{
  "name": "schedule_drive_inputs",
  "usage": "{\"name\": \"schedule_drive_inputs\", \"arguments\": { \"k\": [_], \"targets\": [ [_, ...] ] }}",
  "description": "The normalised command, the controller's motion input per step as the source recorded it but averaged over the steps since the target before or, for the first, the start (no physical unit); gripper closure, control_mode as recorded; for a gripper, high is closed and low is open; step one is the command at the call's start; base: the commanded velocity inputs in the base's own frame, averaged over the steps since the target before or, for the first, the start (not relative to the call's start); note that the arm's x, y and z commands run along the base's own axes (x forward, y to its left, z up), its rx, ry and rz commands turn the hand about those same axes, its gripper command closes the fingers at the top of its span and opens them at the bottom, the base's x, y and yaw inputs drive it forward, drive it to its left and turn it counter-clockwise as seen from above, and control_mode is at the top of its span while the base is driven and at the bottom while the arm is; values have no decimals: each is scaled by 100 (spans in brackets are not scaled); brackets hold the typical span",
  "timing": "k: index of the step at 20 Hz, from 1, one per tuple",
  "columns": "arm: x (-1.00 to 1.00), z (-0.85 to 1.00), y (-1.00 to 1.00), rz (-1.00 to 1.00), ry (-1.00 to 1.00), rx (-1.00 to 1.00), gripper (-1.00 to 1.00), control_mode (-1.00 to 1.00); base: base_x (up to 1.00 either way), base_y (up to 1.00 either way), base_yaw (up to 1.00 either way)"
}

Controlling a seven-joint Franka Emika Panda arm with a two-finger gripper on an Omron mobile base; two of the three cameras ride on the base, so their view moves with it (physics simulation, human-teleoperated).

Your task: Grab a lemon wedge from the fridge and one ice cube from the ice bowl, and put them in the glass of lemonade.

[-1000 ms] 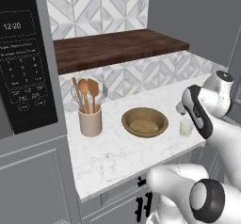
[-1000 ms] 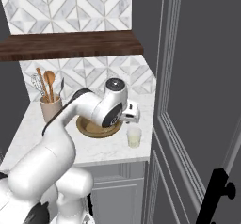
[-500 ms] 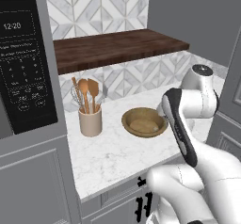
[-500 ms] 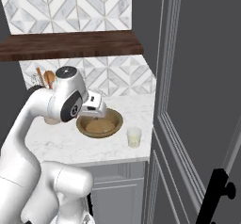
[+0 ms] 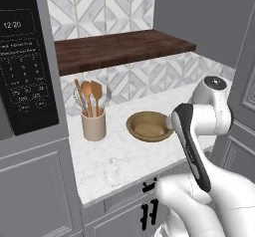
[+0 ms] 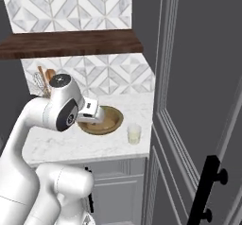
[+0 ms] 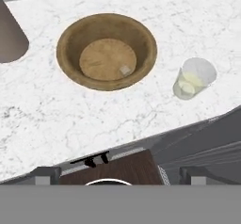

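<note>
Marble counter [image 7: 141,11]: white with grey veins; it fills the middle of each view.
Wall: grey and white diamond tiles behind the counter, with a dark wood shelf [image 5: 119,49] above.
Ice bowl [image 7: 70,42]: wooden, upper centre of the hand view; one small pale cube [image 7: 124,70] lies on its bottom.
Glass of lemonade [image 7: 194,78]: right of the bowl, apart from it, near the counter edge; centre of the right base view [image 6: 134,134].
Crock [image 5: 93,125]: beige, with wooden utensils, left of the bowl.
Microwave [image 5: 22,57]: black, upper left of the left base view.
Fridge [image 6: 198,77]: dark grey door, right side.
Gripper: raised in front of the bowl; I cannot tell how wide the fingers are.
</note>
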Motion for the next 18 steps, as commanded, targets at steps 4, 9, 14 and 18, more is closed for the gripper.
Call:
{"name": "schedule_drive_inputs", "arguments": {
  "k": [4,9,14,18],
  "targets": [
    [0,0,0,0,0,0,-100,100,-100,7,-9],
    [0,0,0,0,0,0,-100,100,-100,12,-22],
    [0,0,0,0,0,0,-100,100,-87,38,-46],
    [0,0,0,0,0,0,-100,100,-42,38,-79]
  ]
}}
